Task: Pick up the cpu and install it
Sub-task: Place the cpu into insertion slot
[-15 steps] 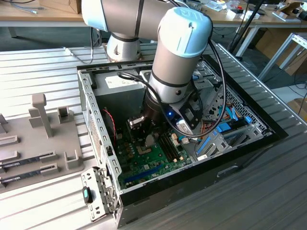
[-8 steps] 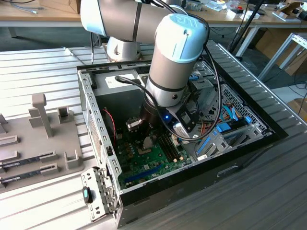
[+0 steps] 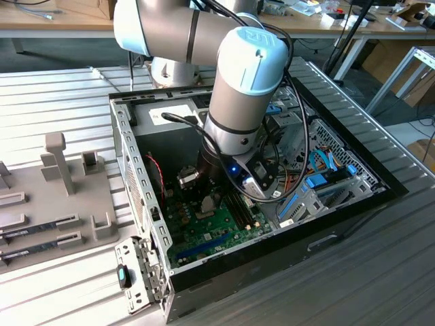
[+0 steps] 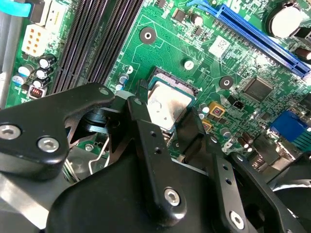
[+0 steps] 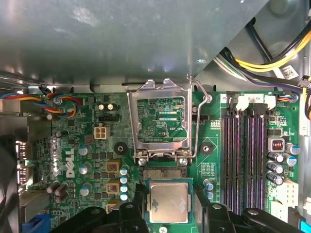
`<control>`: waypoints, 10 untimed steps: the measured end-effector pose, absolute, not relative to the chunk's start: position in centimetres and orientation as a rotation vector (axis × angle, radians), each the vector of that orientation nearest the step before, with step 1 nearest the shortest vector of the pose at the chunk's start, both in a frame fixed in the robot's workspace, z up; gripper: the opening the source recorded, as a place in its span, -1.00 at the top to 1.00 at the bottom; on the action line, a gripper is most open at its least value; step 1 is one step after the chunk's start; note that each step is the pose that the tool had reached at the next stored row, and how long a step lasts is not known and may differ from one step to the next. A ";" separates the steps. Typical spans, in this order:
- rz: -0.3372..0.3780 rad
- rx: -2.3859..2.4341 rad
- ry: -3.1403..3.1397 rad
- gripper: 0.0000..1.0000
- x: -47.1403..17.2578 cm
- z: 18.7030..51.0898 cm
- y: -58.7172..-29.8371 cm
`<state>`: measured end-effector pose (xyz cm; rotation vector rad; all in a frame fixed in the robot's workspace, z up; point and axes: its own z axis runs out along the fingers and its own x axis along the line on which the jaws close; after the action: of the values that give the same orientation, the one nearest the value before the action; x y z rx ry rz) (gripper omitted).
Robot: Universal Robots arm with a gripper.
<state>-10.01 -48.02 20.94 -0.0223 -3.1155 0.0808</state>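
The cpu (image 5: 168,203) is a small square chip with a silver top and green rim. It sits between my gripper's (image 5: 168,191) two black fingers (image 5: 137,206), which press on its opposite edges. In the second wrist view the cpu (image 4: 167,103) hangs just over the open socket (image 4: 171,77) on the green motherboard (image 4: 194,43), and part of the socket's contact field shows beyond its edge. The socket's metal load plate (image 5: 160,121) stands flipped open with its lever (image 5: 197,121) raised. In the exterior view my gripper (image 3: 204,201) reaches deep into the open computer case (image 3: 136,183).
Black memory slots (image 5: 243,155) run beside the socket, and a blue expansion slot (image 4: 262,36) lies further across the board. Cable bundles (image 5: 272,53) and the case walls crowd the arm. A grey fixture tray (image 3: 61,197) with memory sticks lies at the exterior view's left.
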 end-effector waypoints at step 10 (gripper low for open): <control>0.082 -0.022 -3.115 0.05 -10.2 20.3 -48.0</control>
<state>-10.25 -48.03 20.27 -0.0223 -3.1154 0.0821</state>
